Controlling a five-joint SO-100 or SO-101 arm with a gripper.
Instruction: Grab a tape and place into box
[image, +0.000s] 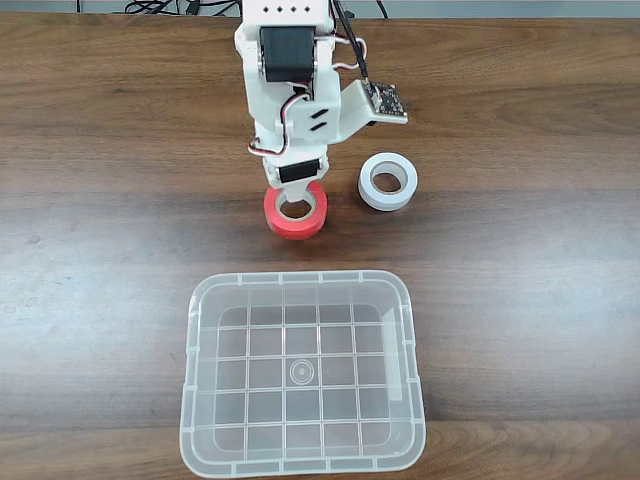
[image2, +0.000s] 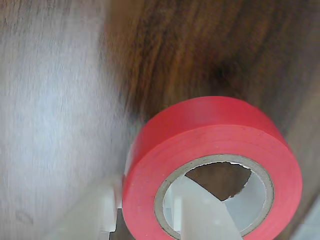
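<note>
Fixed view: the arm comes down from top centre, its gripper (image: 297, 200) lowered onto the red tape (image: 296, 226), which is held slightly off the table (image: 100, 200) just above frame centre. A white roll (image: 387, 181) sits just right of it, apart. The box (image: 302, 372) fills the lower centre, empty, near the tape but not touching it.

Wrist view: the tape (image2: 200, 135) occupies the lower right. One white finger (image2: 202, 212) reaches up inside the grey core; another white part (image2: 95, 210) stands outside the roll's left wall at lower left. The jaws thus straddle one side of the ring. They press the wall from both sides, so the claw is clamped on it.

Judged step: the grasp, with the tape just being lifted. The next move calls for lifting straight up clear of the white roll, then carrying toward the bottom of the fixed view, over the box rim, before letting go.
</note>
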